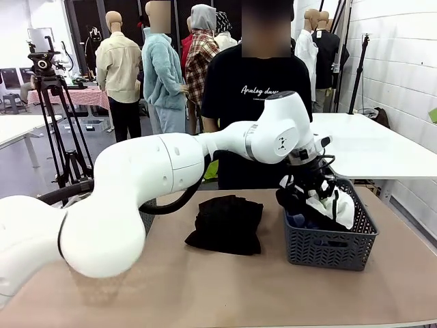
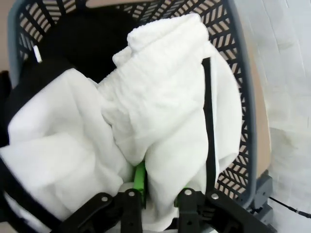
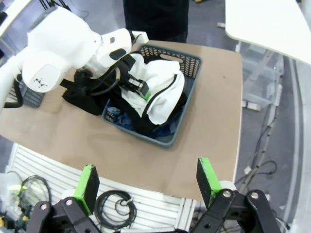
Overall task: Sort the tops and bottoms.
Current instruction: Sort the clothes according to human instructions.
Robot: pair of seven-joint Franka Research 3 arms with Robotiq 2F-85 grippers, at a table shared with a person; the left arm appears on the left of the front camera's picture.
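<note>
The left gripper stood in the grey basket with a fold of the white piece with black edging between its fingers. We could not tell whether they pinched it or stood loose. A black piece and the blue denim piece lay beneath. The basket sat toward the desk's right edge. A second black piece lay just beside it, mid-desk. The right gripper hung spread wide and empty over the desk's near edge.

Four garments: three lie in the right-hand grey basket, namely one white piece with black edging, one blue denim piece and one black piece; a second black piece lies just beside the basket. Several tables, one person beyond the basket.
</note>
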